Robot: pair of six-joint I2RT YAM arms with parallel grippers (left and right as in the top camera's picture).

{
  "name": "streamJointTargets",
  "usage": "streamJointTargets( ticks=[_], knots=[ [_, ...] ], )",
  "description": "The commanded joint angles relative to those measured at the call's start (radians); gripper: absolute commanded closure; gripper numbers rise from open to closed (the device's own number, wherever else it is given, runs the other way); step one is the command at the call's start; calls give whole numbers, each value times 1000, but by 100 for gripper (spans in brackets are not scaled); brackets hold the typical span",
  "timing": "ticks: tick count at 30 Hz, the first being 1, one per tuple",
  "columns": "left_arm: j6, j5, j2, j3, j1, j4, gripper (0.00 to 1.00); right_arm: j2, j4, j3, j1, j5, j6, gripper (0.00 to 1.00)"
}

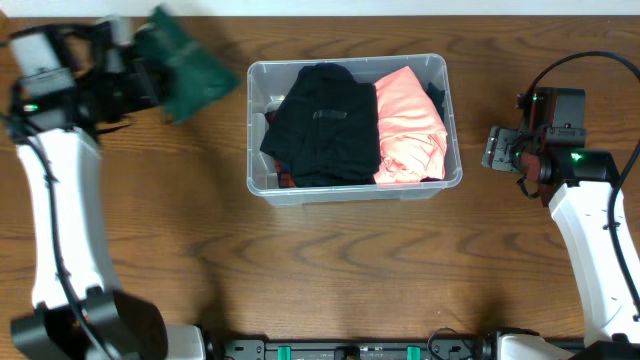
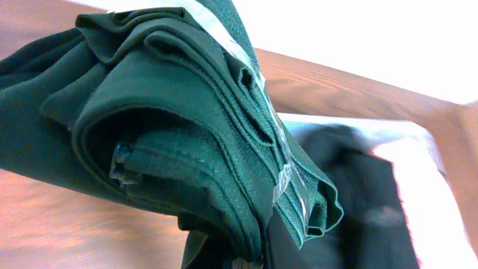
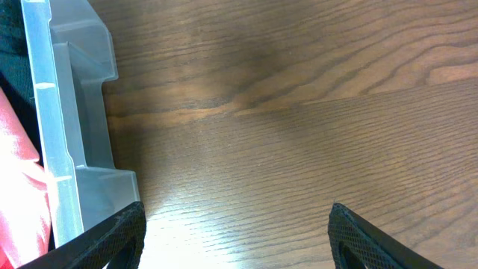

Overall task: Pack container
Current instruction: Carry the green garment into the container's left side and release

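While the left gripper [image 1: 150,78] clamps a green garment [image 1: 187,62] far-left of the container [image 1: 350,193] for packing, the right gripper [image 1: 493,150] sits parted, empty.

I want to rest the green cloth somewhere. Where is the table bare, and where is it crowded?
Bare: the wide table in front of the container; also the strip between container and right end effector. Crowded: the container, filled by a black garment and a pink garment.
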Motion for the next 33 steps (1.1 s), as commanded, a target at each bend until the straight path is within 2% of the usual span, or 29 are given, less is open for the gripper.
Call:
streamJointTargets(
  ticks=[1,5,9,17,18,19,20,21,24,28,30,31,33],
  knots=[
    [-8,35,-27,12,-129,-16,94,0,4,-5,-6,-3,-11,24],
    [32,-9,-6,12,-276,-70,94,0,3,-5,-5,-4,-11,24],
    [87,-75,47,12,-365,-139,94,0,3,-5,-5,-3,-11,24],
    [86,-98,186,12,-407,-236,94,0,0,-5,-5,-3,-11,24],
    [86,-109,192,12,-406,-236,87,0,-2,-5,-5,-3,-11,24],
    [86,-130,192,12,-405,-234,69,0,-3,-5,-6,-3,-11,24],
    [86,-158,187,16,-404,-232,39,0,-2,-5,-6,-3,-11,24],
    [86,-191,182,26,-404,-235,26,0,-2,-5,-6,-3,-11,24],
    [86,-330,146,80,-400,-252,10,0,-2,-5,-6,-3,-11,24],
    [87,-492,76,154,-394,-249,7,0,-2,-5,-6,-3,-11,24],
    [86,-508,42,169,-394,-220,7,0,-1,-5,-6,-3,-11,24],
    [86,-507,26,169,-394,-202,9,0,-1,-5,-6,-3,-11,24],
    [86,-504,11,169,-403,-186,28,0,2,-5,-6,-4,-11,24]
  ],
)
